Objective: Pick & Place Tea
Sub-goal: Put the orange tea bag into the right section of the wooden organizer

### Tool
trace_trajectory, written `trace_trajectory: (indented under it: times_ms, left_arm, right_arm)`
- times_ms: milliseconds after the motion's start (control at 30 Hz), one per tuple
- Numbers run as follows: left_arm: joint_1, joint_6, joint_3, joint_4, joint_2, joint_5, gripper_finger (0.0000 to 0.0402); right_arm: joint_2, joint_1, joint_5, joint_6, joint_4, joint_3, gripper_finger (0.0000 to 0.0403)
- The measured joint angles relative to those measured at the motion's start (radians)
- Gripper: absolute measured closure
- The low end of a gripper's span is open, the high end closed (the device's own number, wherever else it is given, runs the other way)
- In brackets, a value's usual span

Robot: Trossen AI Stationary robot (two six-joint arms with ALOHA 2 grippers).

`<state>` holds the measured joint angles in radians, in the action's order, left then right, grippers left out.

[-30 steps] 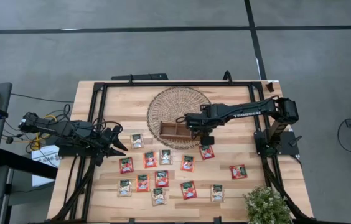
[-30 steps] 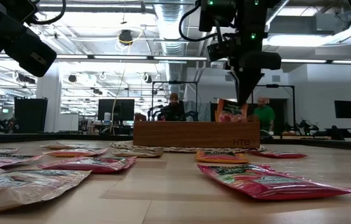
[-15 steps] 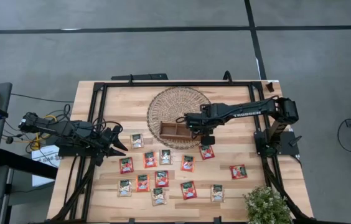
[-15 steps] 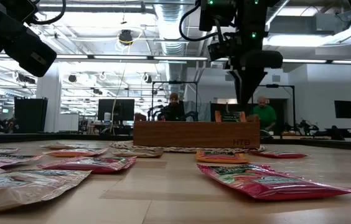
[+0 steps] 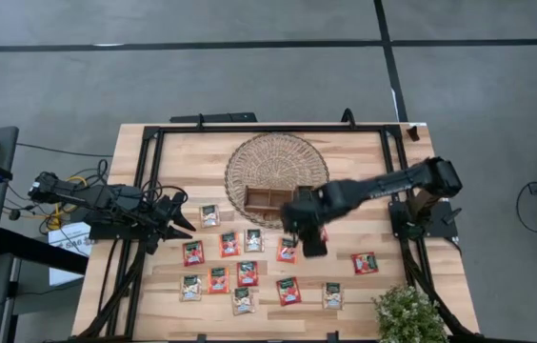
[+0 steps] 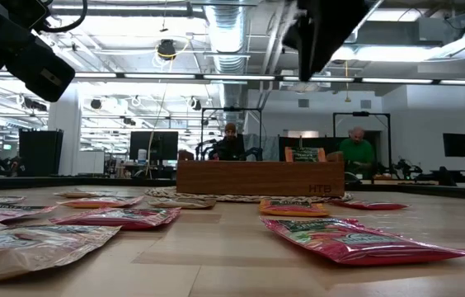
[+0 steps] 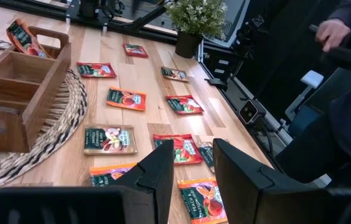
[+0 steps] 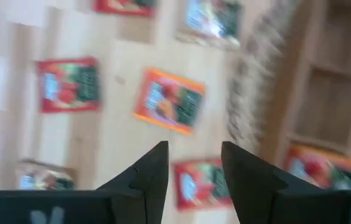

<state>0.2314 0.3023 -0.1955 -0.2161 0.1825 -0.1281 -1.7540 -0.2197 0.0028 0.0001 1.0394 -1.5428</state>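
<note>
while the right arm hangs above the loose sachets, one red sachet already stands in the end compartment of the wooden tray.

high view: the right gripper sits over the table just in front of the tray, beside the nearest red tea sachet, which lies toward the left arm's side of it. its image is smeared, so the fingers cannot be read here. the left gripper waits at the left edge of the spread, next to a cream-and-green sachet. the remaining sachets lie flat in loose rows in front of the woven mat.

low view: only the dark body of the right arm shows at the top; below, the tray stands on the mat with a sachet top showing above its wall.

left wrist view: the left fingers stand apart with nothing between them.

right wrist view: the right fingers are parted and empty; an orange-edged red sachet lies ahead of them, tilted, with the tray off to one side.

judgement: the right arm is nearer the red sachets by the tray; the next grasp turns on squaring the fingers across that tilted sachet's short side.
</note>
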Motion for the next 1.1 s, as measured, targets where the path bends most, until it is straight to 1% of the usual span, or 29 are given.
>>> trace_trajectory:
  times_ms: [67,200,333,600,767,967,1100]
  left_arm:
    - [0.0,0.0,0.0,0.0,0.0,0.0,0.0298]
    - [0.0,0.0,0.0,0.0,0.0,0.0,0.0298]
    - [0.0,0.0,0.0,0.0,0.0,0.0,0.0298]
    - [0.0,-0.001,0.0,-0.001,0.0,0.0,0.0298]
    - [0.0,-0.001,0.0,-0.002,0.0,0.0,0.0298]
    - [0.0,-0.002,0.0,-0.013,0.0,-0.001,0.0298]
    - [0.0,-0.001,0.0,-0.018,0.0,-0.001,0.0298]
  right_arm:
    - [0.0,-0.028,0.0,0.019,-0.066,0.026,0.0262]
    - [-0.002,-0.035,-0.004,0.101,-0.129,0.073,0.0263]
    - [-0.002,-0.024,-0.005,0.161,-0.15,0.112,0.0256]
    - [-0.003,-0.021,-0.014,0.184,-0.166,0.111,0.0242]
    - [-0.108,-0.021,-0.09,0.179,-0.179,0.111,0.0242]
    - [-0.244,-0.001,-0.086,0.159,-0.173,0.11,0.0246]
    - [-0.285,0.021,-0.089,0.159,-0.184,0.109,0.0243]
